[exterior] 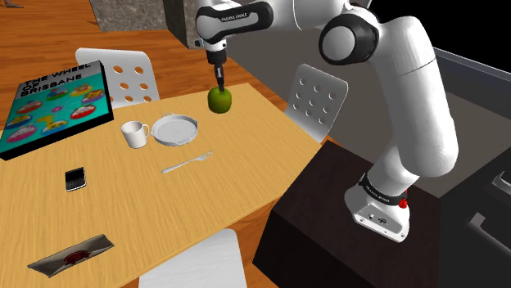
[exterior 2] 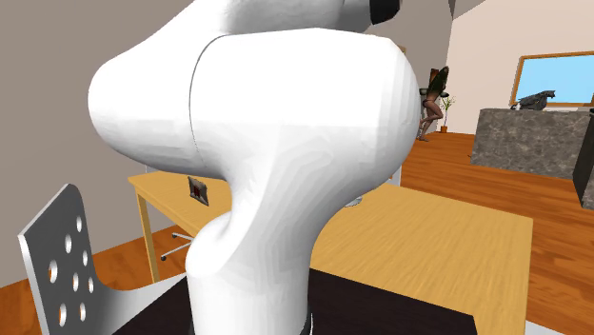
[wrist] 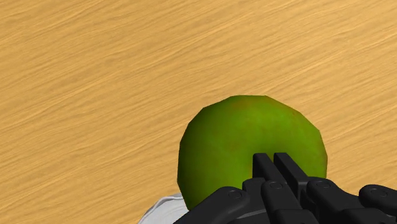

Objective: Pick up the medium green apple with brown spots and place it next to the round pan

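Apple (exterior: 219,100), green with brownish mottling, hangs directly under the gripper (exterior: 219,82), over the far part of the wooden table (exterior: 123,204), upper middle of the shoulder view. Arm (exterior: 393,90) rises from the stand (exterior: 327,221) at lower right, bends over at the top and reaches left; its last link lies roughly level and the hand points straight down. Wrist view: fingers (wrist: 262,167) are drawn almost together with a thin slit between them, tips on the crown of the apple (wrist: 251,137). They appear pinched on its top, though exactly what they grip there is too small to tell. Table grain shows beyond the fruit, and a pale shape (wrist: 164,209) peeks out from behind it close to the gripper body. Pan (exterior: 174,129), round, pale grey and low-walled, lies near the apple, toward the shoulder view's left and nearer the camera, apart from it; its flat floor shows bare. Mug (exterior: 135,133), white and upright, stands just beside the pan. Dark tray (exterior: 49,262) at the near corner holds a small red-and-dark item that I cannot identify. Second exterior view: the arm's white shell (exterior 2: 267,143) looms in the foreground, with the table (exterior 2: 447,238) behind it.
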Controlling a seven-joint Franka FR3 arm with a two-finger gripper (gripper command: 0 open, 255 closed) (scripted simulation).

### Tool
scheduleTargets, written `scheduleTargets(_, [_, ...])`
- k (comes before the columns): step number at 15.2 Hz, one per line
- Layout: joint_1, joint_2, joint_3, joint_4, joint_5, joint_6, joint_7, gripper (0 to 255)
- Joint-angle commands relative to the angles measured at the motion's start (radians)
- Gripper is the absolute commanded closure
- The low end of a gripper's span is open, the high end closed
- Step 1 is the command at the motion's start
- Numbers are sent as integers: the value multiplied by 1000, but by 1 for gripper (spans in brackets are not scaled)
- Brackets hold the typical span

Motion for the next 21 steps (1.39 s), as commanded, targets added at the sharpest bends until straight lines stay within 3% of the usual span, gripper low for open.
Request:
scheduleTargets(1, [-12, 151, -2, 269, 3, -118, -19, 255])
scheduleTargets(2, [-16, 237, -3, 422, 5, -184, -25, 255])
scheduleTargets(11, [-16, 238, -2, 304, 4, -65, -18, 255])
scheduleTargets(21, [-16, 286, -2, 254, 3, 32, -12, 255])
